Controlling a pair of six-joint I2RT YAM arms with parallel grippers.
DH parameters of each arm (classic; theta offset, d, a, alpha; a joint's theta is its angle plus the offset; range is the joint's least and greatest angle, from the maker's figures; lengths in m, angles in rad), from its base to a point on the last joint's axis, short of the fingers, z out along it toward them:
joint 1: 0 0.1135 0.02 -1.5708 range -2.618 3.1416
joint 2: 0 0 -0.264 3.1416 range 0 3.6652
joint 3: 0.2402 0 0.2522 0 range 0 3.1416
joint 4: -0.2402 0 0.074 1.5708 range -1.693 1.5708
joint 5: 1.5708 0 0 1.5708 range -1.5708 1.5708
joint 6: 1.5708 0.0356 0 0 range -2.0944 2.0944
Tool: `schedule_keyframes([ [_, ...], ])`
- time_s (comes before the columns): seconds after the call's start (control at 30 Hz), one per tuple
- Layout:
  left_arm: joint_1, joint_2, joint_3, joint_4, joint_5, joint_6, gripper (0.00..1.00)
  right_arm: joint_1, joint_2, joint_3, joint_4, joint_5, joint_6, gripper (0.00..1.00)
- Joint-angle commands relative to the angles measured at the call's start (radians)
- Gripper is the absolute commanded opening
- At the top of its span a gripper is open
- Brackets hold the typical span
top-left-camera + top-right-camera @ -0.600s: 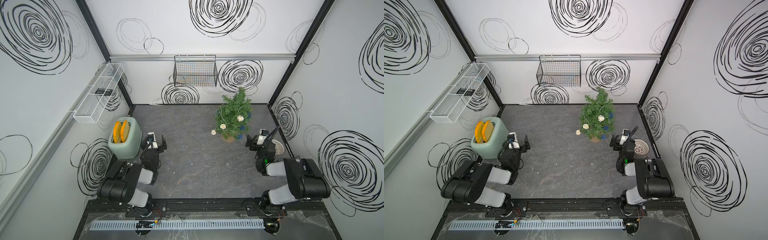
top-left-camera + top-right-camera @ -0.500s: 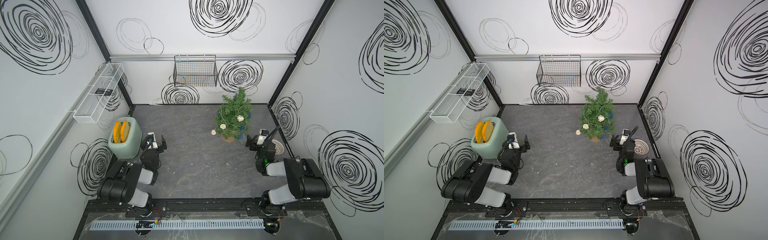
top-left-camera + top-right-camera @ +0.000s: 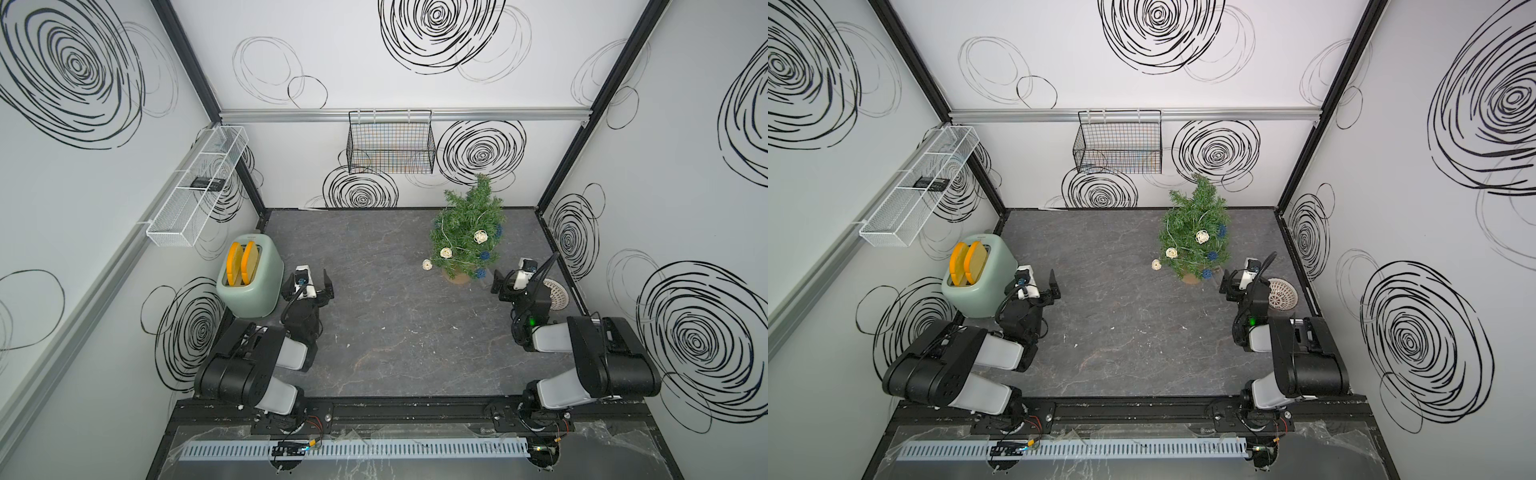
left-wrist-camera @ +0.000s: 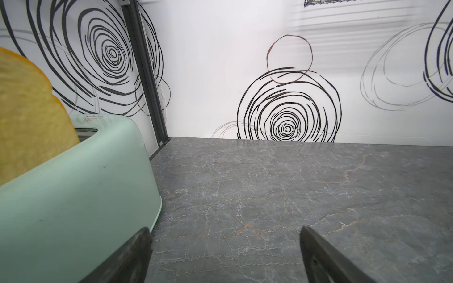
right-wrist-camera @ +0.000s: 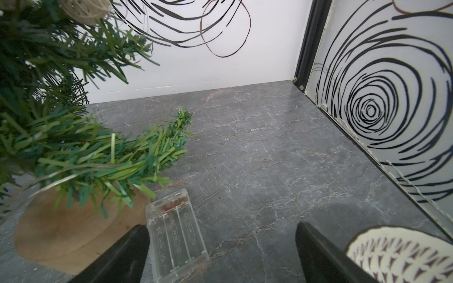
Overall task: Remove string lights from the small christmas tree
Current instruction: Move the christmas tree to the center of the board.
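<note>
— Nothing has visibly moved since half a second ago; both arms and the tree sit as they did.

— What does the tree look like?

— It is a small christmas tree (image 3: 467, 232), bushy green, upright on a round tan base, towards the back right corner of the dark grey bench (image 3: 386, 324). The string lights (image 3: 481, 237) are wound through its branches: cream and blue woven balls on a thin pale wire, with one cream ball dangling off the tree's left side. A clear battery box (image 5: 175, 235) lies on the bench just beside the base.

— And the arms?

— Both are folded low at the front edge. The left gripper (image 4: 224, 245) is spread wide and holds nothing, beside a mint toaster (image 3: 249, 274). The right gripper (image 5: 221, 245) is also wide apart and empty, between the tree and a white perforated bowl (image 5: 397, 254).
</note>
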Motion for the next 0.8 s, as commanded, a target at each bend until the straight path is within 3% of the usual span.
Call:
schedule_keyframes([
  [0.0,-0.001,0.011,-0.008,0.093,-0.012,0.014,0.96,-0.002,-0.014,0.002,0.035,-0.004,-0.01,0.97],
  [0.43,0.04,0.001,0.022,0.019,0.052,-0.016,0.96,-0.001,-0.013,0.003,0.034,0.001,-0.01,0.97],
  [0.57,0.086,-0.007,0.043,-0.039,0.14,-0.041,0.96,-0.003,-0.009,0.01,0.026,-0.001,-0.009,0.97],
  [0.67,0.087,-0.011,0.036,-0.026,0.139,-0.043,0.96,-0.004,-0.009,0.01,0.023,-0.007,-0.007,0.97],
  [0.7,0.075,-0.026,0.041,-0.039,0.087,-0.047,0.96,-0.009,-0.02,0.002,0.037,-0.003,-0.004,0.97],
  [0.77,0.074,-0.076,0.05,-0.111,0.075,-0.055,0.96,-0.009,-0.061,0.018,-0.044,0.059,0.033,0.97],
])
